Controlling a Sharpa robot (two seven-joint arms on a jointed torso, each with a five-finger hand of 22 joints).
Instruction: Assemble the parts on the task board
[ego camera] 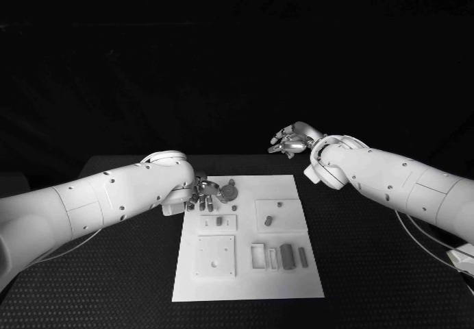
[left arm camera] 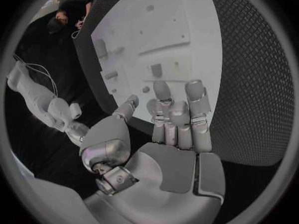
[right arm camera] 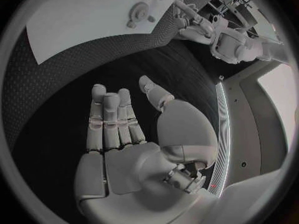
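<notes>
Board (ego camera: 249,236) sits mid-tabletop (ego camera: 366,274) in the head view, grey parts (ego camera: 286,255) on it; left robot hand (ego camera: 205,194) hovers at its far-left corner. Left wrist: fingers apart, empty. Right wrist: right robot hand (right arm camera: 134,149) spread, empty, off the board.

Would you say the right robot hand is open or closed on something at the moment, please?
Open: the right robot hand holds nothing, its fingers extended above the black table.
</notes>
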